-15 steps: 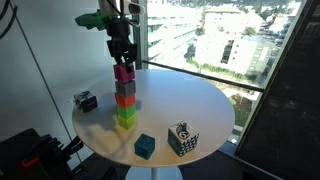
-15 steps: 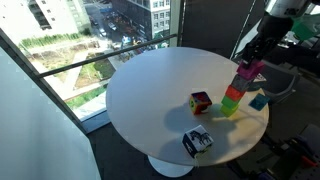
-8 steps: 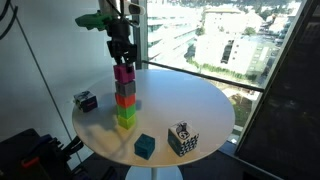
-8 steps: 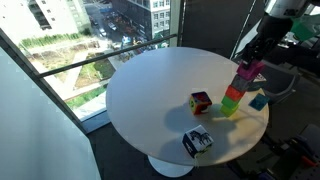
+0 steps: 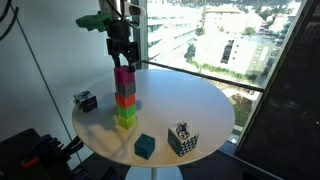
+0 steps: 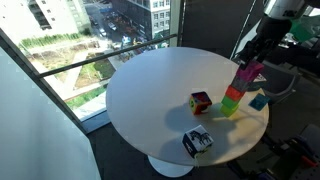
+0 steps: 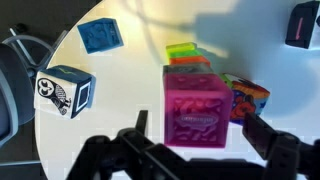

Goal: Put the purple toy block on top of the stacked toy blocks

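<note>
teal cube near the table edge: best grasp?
Pinch the teal cube across two opposite side faces, coming straight down from above. It sits flat on the table, its faces are flat and parallel, and the patterned cube beside it stands apart, leaving room on either side.

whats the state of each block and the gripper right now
small magenta-purple toy block: sits on top of the stack, not gripped
stacked toy blocks, grey, orange-red, lime green: upright column
gripper: open, jaws flanking the purple block
teal cube: loose on round white table
black-and-white patterned cube: loose on table
</note>
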